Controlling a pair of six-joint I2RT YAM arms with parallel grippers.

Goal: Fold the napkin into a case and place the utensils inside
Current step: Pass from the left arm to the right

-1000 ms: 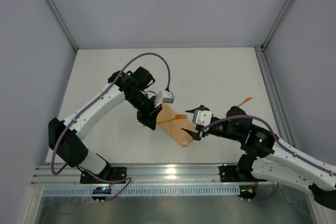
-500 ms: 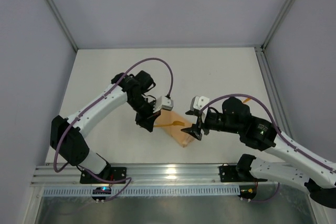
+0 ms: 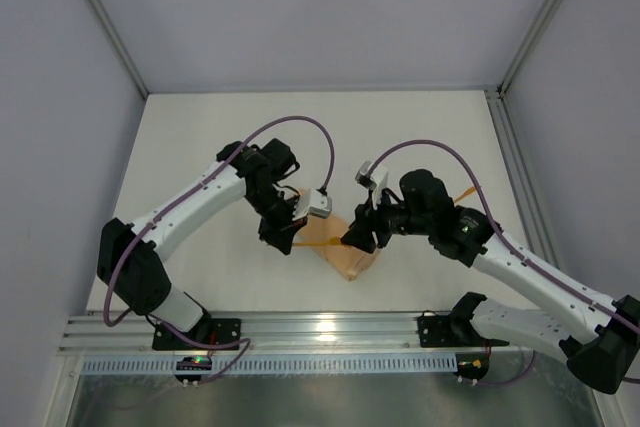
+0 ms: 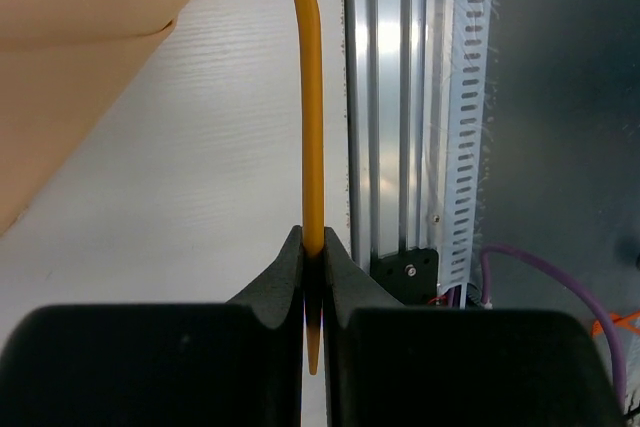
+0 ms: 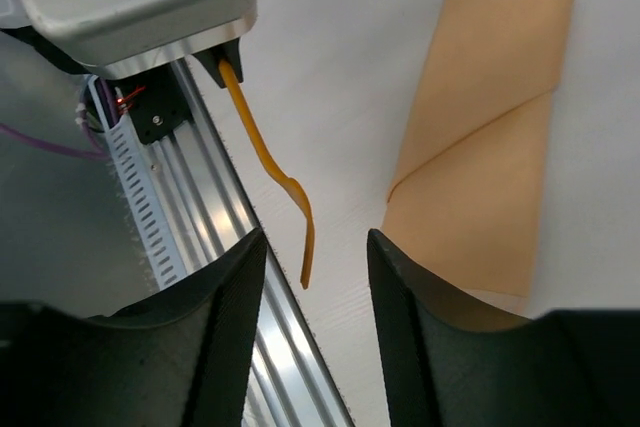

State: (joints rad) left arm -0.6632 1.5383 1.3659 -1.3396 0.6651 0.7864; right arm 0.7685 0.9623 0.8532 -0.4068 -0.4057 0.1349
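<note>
The napkin is folded into a narrow peach-orange case (image 3: 350, 261) lying on the table between the arms; it also shows in the right wrist view (image 5: 490, 147) and in the left wrist view (image 4: 80, 27). My left gripper (image 3: 289, 237) is shut on the end of a thin orange utensil (image 4: 312, 97), which sticks out toward the case above the table (image 5: 268, 152). My right gripper (image 3: 358, 235) hovers open and empty over the case's near end (image 5: 315, 277), with the utensil's tip between its fingers in view. A second orange utensil (image 3: 463, 193) lies to the right.
The aluminium rail (image 3: 320, 327) runs along the table's near edge, close below the case, and shows in the left wrist view (image 4: 400, 97). Grey enclosure walls stand on the left, back and right, with a frame post (image 3: 515, 162) along the right edge.
My right arm has turned its gripper, still over the case's right end. My left gripper has shifted slightly toward the near edge, still holding the utensil.
</note>
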